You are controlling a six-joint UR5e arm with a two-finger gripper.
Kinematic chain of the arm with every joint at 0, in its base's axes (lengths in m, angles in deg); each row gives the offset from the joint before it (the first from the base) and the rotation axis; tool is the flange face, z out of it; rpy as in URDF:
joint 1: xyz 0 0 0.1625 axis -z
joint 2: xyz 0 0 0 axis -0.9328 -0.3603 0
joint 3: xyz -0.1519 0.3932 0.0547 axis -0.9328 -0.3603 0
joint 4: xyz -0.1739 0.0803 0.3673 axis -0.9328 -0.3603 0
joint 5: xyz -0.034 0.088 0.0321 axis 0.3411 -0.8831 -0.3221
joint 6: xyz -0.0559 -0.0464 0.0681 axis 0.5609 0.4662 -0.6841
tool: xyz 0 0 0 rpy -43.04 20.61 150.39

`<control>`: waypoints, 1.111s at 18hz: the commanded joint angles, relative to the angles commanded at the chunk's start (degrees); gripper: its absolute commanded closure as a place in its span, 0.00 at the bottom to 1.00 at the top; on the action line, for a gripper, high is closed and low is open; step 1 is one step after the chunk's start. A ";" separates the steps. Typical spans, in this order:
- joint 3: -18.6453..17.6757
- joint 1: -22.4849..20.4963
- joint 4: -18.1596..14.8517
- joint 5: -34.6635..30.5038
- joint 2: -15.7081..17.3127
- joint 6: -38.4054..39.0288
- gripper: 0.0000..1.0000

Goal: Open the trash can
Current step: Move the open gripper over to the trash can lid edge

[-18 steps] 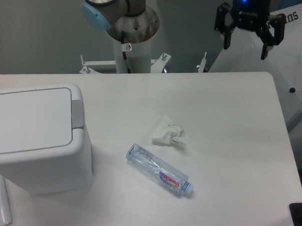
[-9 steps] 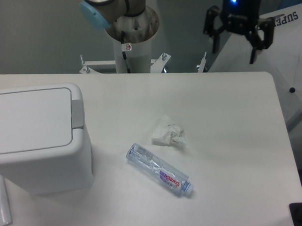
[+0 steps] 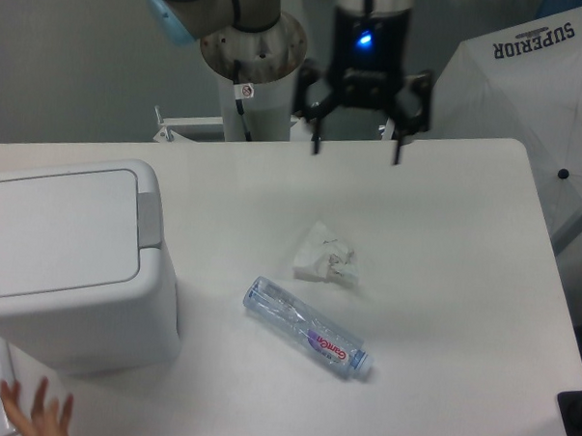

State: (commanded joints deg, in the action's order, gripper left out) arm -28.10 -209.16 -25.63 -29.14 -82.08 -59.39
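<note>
The hand is spread wide and grasps nothing. The trash can stands far to its left, lid down. Crossing high, it clears the bottle and tissue below it.

The arm's thick grey base column stands at the far edge, with a blue-capped joint at its upper left. The wrist hangs at a tilt from the top of the frame, a blue light glowing on it. Below it the gripper points downward, its two dark fingers spread wide apart with nothing between them, tips above the far side of the worktop.
</note>
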 joint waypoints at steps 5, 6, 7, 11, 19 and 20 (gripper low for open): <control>0.27 1.42 2.99 5.88 -0.71 13.02 0.00; -0.08 1.50 3.00 6.85 -0.71 13.29 0.00; -0.44 1.85 3.00 7.20 -0.71 13.30 0.00; -1.14 4.23 3.08 7.29 -1.67 15.31 0.00; -2.81 5.28 3.17 7.38 -2.90 16.90 0.00; -3.07 5.54 3.17 7.38 -2.90 16.81 0.00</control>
State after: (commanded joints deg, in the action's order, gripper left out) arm -31.18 -203.62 -22.46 -21.75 -84.98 -42.58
